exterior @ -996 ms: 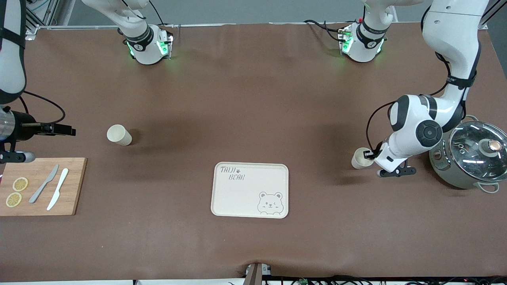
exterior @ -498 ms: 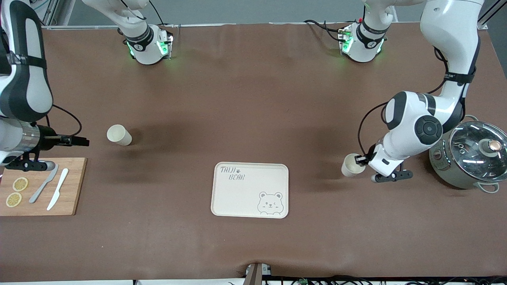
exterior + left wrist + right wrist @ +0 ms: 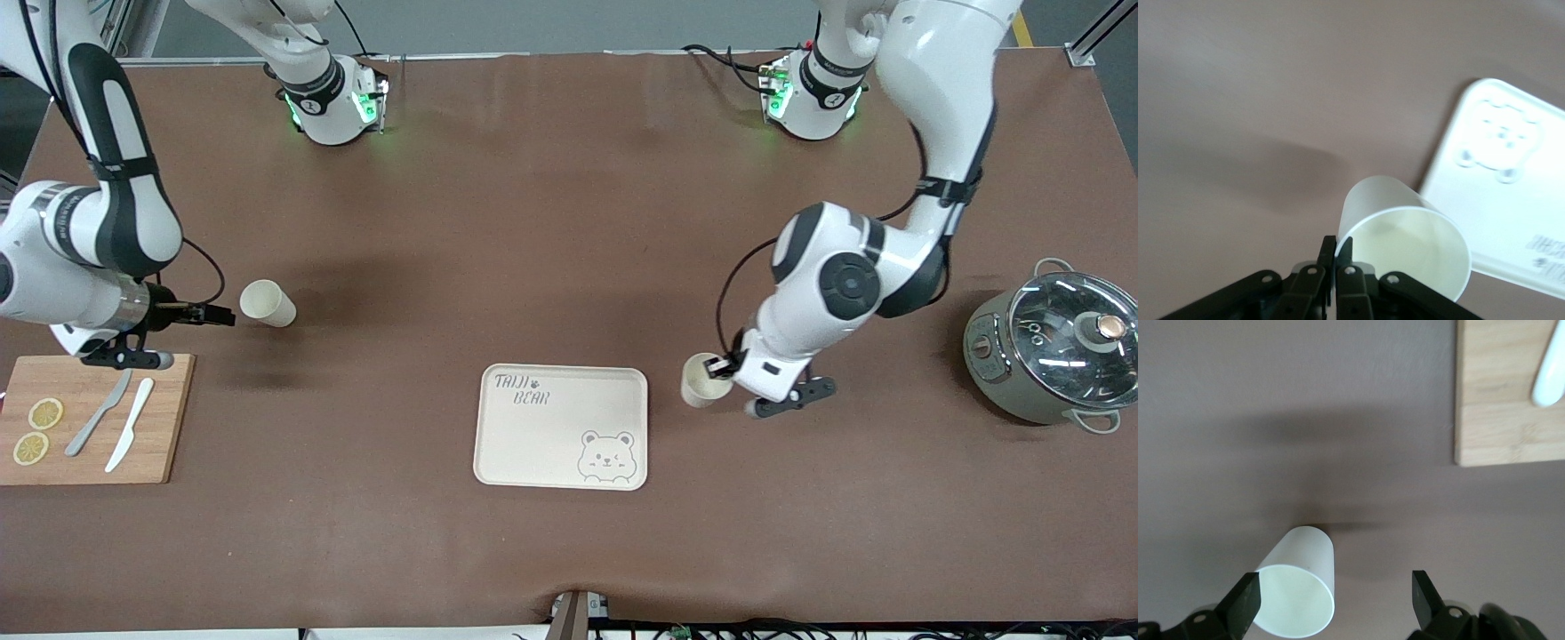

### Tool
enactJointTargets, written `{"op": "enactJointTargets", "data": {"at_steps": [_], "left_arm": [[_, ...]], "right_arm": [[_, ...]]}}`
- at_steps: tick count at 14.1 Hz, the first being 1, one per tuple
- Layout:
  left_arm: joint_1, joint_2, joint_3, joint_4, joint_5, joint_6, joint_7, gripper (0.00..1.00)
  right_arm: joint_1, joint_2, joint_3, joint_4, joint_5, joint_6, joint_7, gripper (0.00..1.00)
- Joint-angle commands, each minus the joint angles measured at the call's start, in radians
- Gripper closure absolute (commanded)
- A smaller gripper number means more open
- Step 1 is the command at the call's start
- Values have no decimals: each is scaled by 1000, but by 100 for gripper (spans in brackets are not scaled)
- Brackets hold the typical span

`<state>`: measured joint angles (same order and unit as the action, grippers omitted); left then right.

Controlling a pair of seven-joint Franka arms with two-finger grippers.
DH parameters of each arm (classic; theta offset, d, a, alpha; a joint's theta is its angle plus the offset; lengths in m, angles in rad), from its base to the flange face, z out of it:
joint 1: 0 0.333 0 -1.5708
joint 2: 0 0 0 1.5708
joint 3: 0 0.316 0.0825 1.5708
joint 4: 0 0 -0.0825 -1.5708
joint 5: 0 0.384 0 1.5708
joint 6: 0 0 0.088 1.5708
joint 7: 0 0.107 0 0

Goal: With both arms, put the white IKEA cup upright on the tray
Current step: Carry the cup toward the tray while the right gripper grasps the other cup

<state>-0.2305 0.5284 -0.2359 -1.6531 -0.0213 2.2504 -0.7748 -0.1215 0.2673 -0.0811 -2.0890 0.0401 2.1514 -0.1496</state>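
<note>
Well, the brown table takes up nearly everything, and the two white arms reach out over it from their bases. The left arm bends down toward the middle, and the left gripper has its fingers pinched almost together on the rim of a white cup — wall between them, mouth open and upright. That held cup sits over bare table just beside the tray, at the edge toward the left arm's end, not over the tray itself.

The right arm comes in low at its own end of the table. The right gripper is spread wide, its fingers well apart, holding nothing; its tip is right next to a second white cup, which stands upright on the table — whether they touch I cannot tell.

Toward the left arm's end stands a grey pot with a glass lid. Under the right arm's wrist lies a wooden cutting board with a grey knife, a white knife and two lemon slices on it.
</note>
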Motion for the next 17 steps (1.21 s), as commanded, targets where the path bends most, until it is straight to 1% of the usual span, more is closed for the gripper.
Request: {"op": "enactJointTargets", "data": {"at_steps": [1, 2, 4, 5, 7, 8, 11, 12, 14, 15, 17], "left_arm": [[-73, 109, 3, 154, -20, -21, -162, 100], [-96, 143, 3, 194, -19, -20, -211, 100], [-131, 203, 3, 265, -19, -14, -268, 100], [-153, 220, 6, 277, -19, -8, -300, 100], [-173, 251, 9, 288, -17, 20, -317, 100], [-181, 261, 10, 285, -14, 34, -319, 100], [-200, 286, 15, 285, -9, 37, -319, 100], [-199, 286, 15, 285, -9, 37, -317, 100], [-191, 286, 15, 285, -8, 37, -314, 43], [-191, 283, 18, 285, -6, 37, -316, 0], [-188, 263, 27, 288, -6, 35, -320, 0]], "right_arm": [[-12, -69, 14, -144, -6, 106, -11, 13], [-12, -69, 14, -166, -6, 120, -11, 19], [-12, -68, 14, -186, -6, 125, -11, 39], [-12, -68, 14, -194, -5, 127, -11, 43], [-9, -66, 15, -209, 0, 139, -11, 58], [-7, -65, 15, -210, 1, 145, -11, 69], [-4, -63, 20, -214, 3, 147, -11, 98], [6, -63, 20, -214, 3, 145, -10, 100], [26, -77, 21, -203, 3, 130, -8, 100], [32, -88, 21, -186, 4, 107, -5, 100], [51, -80, 21, -102, 17, 15, -5, 100]]}}
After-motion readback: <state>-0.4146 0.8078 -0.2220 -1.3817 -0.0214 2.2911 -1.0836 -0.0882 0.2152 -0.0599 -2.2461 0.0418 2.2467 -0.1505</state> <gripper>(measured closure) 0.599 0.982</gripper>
